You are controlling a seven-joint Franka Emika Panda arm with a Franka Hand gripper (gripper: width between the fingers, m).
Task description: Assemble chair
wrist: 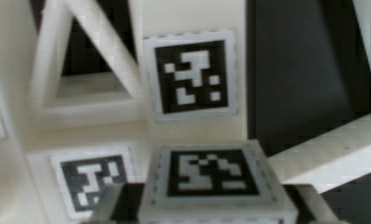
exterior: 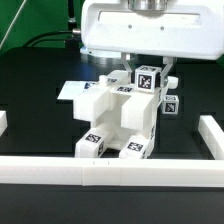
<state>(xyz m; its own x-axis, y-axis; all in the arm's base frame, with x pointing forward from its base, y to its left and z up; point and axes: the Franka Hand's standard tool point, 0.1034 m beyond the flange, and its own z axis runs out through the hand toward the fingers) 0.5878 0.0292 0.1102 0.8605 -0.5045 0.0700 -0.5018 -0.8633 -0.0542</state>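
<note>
The gripper (exterior: 148,77) clenches a chunky white plastic tagged chair block (wrist: 207,172) directly between its fingers (rigid, light, likely slick); grasp its flat sides.

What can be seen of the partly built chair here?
The chair is a chunky white plastic body, tipped over on the black table, with square black-and-white tags on several faces. The wrist view shows diagonal braces beside a tagged post. The gripper is shut on a tagged block at its top; seating unclear.

Chair (exterior: 115,118) of smooth, matt white plastic, bearing flat printed black-and-white tags (wrist: 194,78). Table (exterior: 30,95) matt black. Rails (exterior: 110,170) smooth matt white.
</note>
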